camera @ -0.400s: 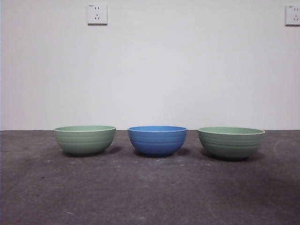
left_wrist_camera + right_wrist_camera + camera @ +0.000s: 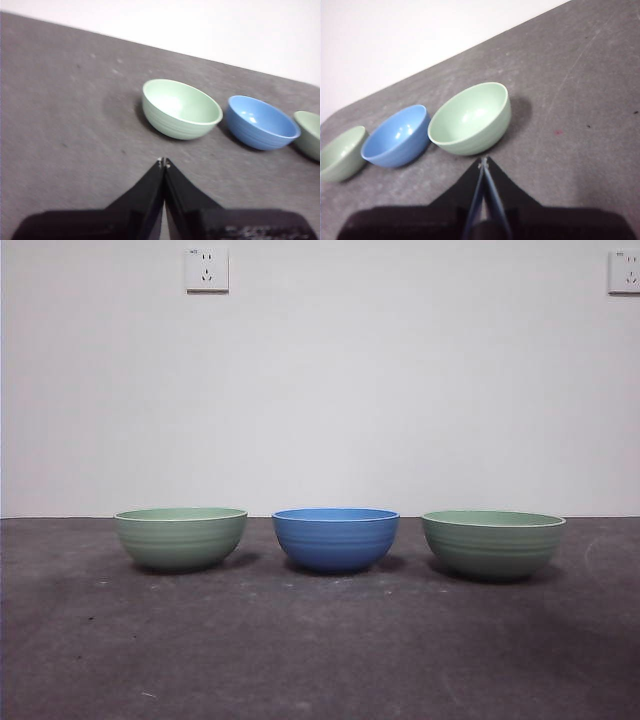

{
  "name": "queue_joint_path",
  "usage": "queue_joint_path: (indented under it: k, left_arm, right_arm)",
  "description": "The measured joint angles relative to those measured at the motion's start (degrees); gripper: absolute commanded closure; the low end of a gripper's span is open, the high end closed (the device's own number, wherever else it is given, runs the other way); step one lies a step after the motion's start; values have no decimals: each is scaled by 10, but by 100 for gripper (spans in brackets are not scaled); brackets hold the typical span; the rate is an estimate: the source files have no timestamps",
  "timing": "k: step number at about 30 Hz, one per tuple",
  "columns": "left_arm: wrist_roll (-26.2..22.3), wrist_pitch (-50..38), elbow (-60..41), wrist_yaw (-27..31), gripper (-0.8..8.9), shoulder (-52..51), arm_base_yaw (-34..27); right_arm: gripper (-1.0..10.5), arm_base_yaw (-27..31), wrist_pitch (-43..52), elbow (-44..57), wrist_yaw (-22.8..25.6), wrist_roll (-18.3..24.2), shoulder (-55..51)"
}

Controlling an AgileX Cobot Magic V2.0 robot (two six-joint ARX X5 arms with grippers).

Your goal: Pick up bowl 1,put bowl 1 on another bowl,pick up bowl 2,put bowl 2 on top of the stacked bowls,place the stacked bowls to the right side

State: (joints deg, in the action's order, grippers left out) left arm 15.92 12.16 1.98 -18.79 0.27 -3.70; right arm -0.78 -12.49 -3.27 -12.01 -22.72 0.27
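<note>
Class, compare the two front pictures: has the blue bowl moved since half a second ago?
No. The blue bowl sits in the same spot between the two green bowls, unchanged against the wall socket above.

The round blue ridged bowl [image 2: 336, 539] has a smooth, faintly glossy skin, with small bright highlights inside it in the wrist views; it looks like plastic or glazed ware, which one I cannot tell. The 2 pale green ridged bowls [image 2: 181, 538] [image 2: 493, 543] carry the same smooth, soft sheen and fine horizontal grooves. The dark grey table top [image 2: 320, 660] is matt, rough and scuffed with pale marks. The white wall [image 2: 400, 380] looks flat and matt. The black gripper jaws look like dull plastic.
</note>
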Motion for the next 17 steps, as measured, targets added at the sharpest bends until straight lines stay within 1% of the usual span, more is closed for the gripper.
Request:
queue_joint_path:
  k: [5, 7, 10, 13, 17]
  left_arm:
    - [37, 11, 38, -32, 821, 4, 0]
    - [43, 15, 63, -39, 821, 11, 0]
    - [47, 39, 100, -42, 821, 31, 0]
    - [47, 69, 144, -63, 821, 66, 0]
    - [28, 108, 210, -102, 821, 116, 0]
  right_arm:
    - [958, 0, 4, -66, 0, -7, 22]
    - [958, 0, -1, -95, 0, -7, 43]
    - [958, 0, -33, -141, 0, -6, 83]
    - [958, 0, -86, -200, -16, 9, 137]
    - [958, 0, -164, -286, -51, 49, 213]
